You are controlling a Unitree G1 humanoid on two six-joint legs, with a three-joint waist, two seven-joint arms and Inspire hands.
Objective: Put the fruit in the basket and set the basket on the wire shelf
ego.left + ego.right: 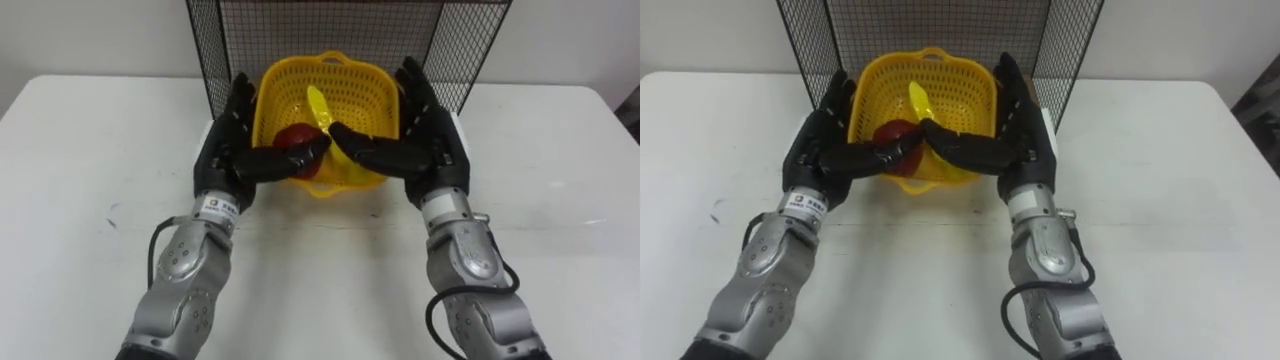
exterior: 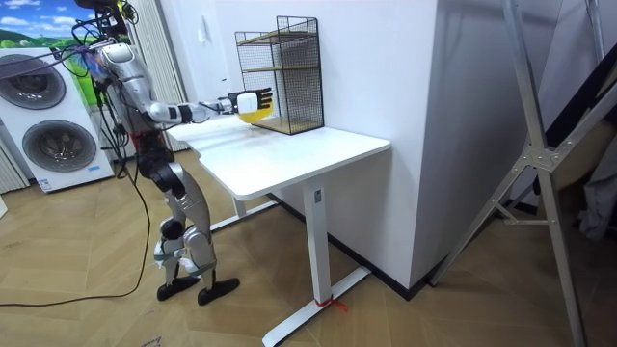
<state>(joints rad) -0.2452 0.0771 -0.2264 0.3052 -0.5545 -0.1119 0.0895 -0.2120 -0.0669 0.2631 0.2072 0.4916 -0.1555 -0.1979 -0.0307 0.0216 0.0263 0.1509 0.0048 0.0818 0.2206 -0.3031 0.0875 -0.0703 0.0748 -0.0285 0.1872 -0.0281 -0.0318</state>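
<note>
A yellow plastic basket (image 1: 325, 62) is held up at the open front of the black wire shelf (image 1: 300, 25), above the white table (image 1: 90, 170). Inside it lie a red apple (image 1: 293, 136) and a yellow banana (image 1: 318, 105). My left hand (image 1: 228, 140) presses flat against the basket's left side and my right hand (image 1: 430, 130) against its right side. Both have straight fingers, and their thumbs reach inward across the near rim, partly hiding the apple. In the room view I stand at the table's long side with both arms stretched toward the shelf (image 2: 289, 72).
The shelf's mesh walls stand close on both sides of the basket and behind it. White tabletop spreads wide to the left and right of my arms. In the room view a washing machine (image 2: 53, 125) stands behind me, and a wall runs behind the table (image 2: 308, 154).
</note>
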